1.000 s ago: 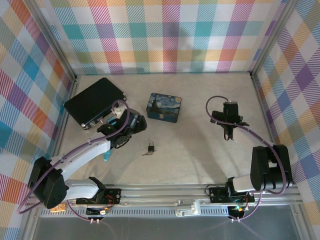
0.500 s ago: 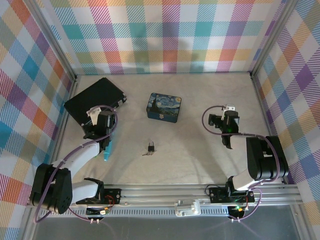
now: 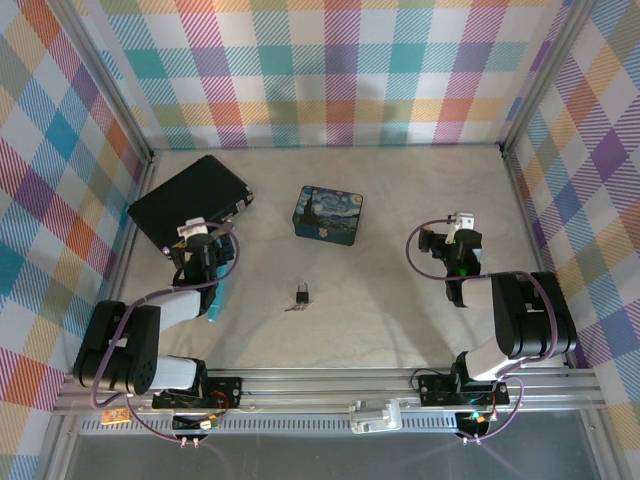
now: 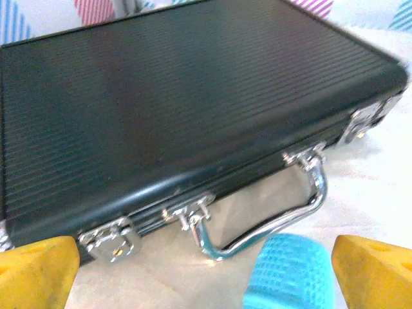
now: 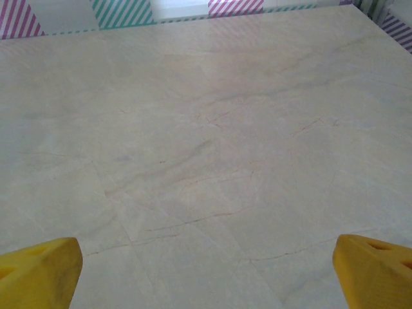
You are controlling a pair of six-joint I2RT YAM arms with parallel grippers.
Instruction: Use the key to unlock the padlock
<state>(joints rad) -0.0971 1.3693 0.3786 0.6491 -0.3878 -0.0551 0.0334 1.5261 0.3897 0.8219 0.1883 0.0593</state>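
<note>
The tiny dark padlock [image 3: 302, 293] with its silver shackle lies on the table near the middle in the top view. The thin key [image 3: 291, 307] lies just to its lower left, touching or almost touching it. My left gripper [image 3: 199, 248] is far to the left, facing the black case, well away from both. Its yellow fingertips [image 4: 38, 270] stand wide apart, open, with nothing held. My right gripper [image 3: 457, 243] hovers at the right, open over bare table [image 5: 206, 161], its fingertips [image 5: 373, 267] at the frame corners.
A black ribbed case [image 4: 174, 96] with a chrome handle [image 4: 277, 212] lies at the back left. A light-blue stick [image 3: 214, 305] lies beside my left arm, its end [image 4: 290, 273] between my fingers' span. The blue Starry Night tin [image 3: 328, 214] stands behind the padlock.
My left arm has swung back from beside the padlock to the left, toward the black case. My right arm has stayed in nearly the same place. Padlock and key have not moved.
</note>
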